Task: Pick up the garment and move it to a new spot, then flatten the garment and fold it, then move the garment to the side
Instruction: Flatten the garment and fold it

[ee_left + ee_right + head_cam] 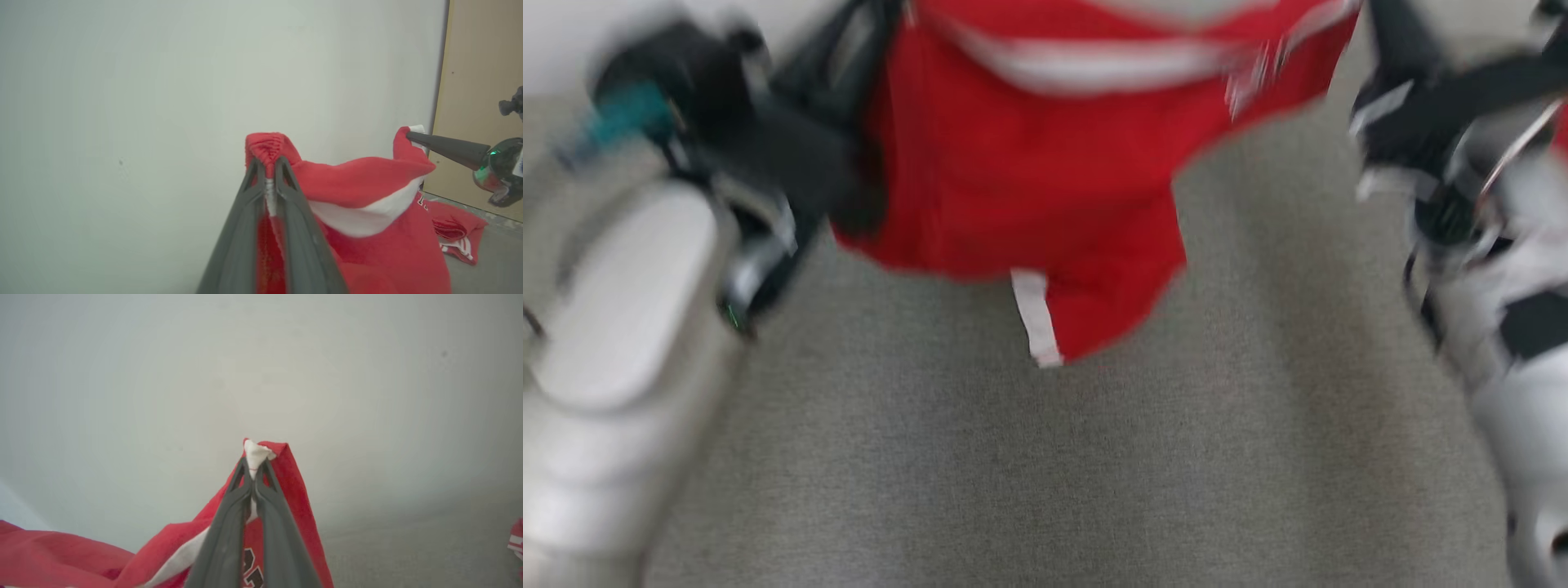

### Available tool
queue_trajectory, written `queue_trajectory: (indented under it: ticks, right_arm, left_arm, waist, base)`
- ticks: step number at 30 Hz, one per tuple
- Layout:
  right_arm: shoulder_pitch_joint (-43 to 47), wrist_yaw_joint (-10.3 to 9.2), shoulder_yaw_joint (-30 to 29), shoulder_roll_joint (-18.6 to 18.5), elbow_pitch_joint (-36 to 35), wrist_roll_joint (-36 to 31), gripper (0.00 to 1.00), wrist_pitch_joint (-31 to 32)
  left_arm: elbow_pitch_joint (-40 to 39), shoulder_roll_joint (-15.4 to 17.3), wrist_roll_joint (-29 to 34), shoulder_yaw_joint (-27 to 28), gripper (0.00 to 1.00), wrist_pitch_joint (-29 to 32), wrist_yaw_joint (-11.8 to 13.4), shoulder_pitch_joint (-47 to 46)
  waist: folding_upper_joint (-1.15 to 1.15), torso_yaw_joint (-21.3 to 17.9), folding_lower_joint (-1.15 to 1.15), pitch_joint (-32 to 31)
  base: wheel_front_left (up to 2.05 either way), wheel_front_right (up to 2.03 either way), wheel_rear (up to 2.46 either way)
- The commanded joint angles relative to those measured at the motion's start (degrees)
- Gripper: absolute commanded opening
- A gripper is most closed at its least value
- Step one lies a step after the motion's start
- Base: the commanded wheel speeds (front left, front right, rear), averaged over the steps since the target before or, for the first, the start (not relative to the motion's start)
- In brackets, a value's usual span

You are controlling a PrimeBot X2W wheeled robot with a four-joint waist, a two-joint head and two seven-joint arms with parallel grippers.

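Observation:
The garment (pixel 1029 163) is red with white bands and hangs spread above the grey surface (pixel 1045 474), blurred in the head view. My left gripper (pixel 267 163) is shut on a bunched red edge of the garment (pixel 367 183). My right gripper (pixel 254 461) is shut on a white-trimmed corner of the garment (pixel 294 486), where dark numerals show below the fingers. In the left wrist view the right gripper (pixel 410 136) holds the far corner, so the cloth sags between the two. My left arm (pixel 768 155) and right arm (pixel 1445 114) flank the garment.
A plain white wall (pixel 163 102) stands close behind the garment. A beige panel (pixel 482 81) is at the right. A red and white piece of cloth (pixel 453 232) lies on the grey surface beyond; whether it belongs to the held garment I cannot tell.

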Motion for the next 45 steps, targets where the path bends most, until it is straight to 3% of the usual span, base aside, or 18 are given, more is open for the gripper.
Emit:
queue_trajectory:
  ticks: [1,5,11,20,28,37,45]
  right_arm:
    - [-3.3,0.0,-1.1,-0.1,0.6,0.4,0.0,0.8]
    - [-18.4,0.0,-6.8,1.1,5.4,0.8,0.0,4.4]
    - [-41.0,0.0,-12.3,2.3,14.7,-4.8,0.0,5.7]
    - [-60.3,0.0,-14.2,3.9,26.3,-14.8,0.0,2.5]
    - [-65.5,0.0,-15.0,6.0,34.1,-17.2,0.0,-1.1]
    - [-66.3,0.0,-14.3,5.7,37.5,-17.0,0.0,-2.8]
    - [-60.5,0.0,-14.0,6.9,37.3,-13.6,0.0,-3.6]
  left_arm:
    - [0.9,0.6,-1.3,0.2,0.0,0.7,0.1,-3.9]
    - [5.4,1.1,-4.9,-0.1,0.0,3.4,0.1,-20.1]
    - [14.5,1.4,-6.7,1.1,0.0,5.8,0.2,-42.0]
    - [27.8,-1.0,-6.9,-1.1,0.0,5.3,0.2,-60.8]
    - [35.8,-2.8,-10.1,-4.5,0.0,2.2,0.2,-65.8]
    - [38.6,-1.7,-13.6,-9.3,0.0,0.4,0.2,-66.9]
    - [37.4,-1.2,-17.5,-12.2,0.0,-3.2,0.2,-61.7]
  waist:
    - [-0.01,-0.9,0.0,9.8]
    - [-0.01,-1.8,0.0,17.2]
    - [-0.01,-4.0,0.0,25.0]
    - [-0.01,-5.5,0.0,30.0]
    - [-0.01,-5.7,0.0,31.7]
    - [-0.01,-6.2,0.0,32.0]
    - [-0.01,-6.4,0.0,29.4]
  base:
    - [0.0,0.0,0.0]
    - [0.0,0.0,0.0]
    - [0.0,0.0,0.0]
    - [0.0,0.0,0.0]
    - [0.0,0.0,0.0]
    - [0.0,0.0,0.0]
    - [0.0,0.0,0.0]
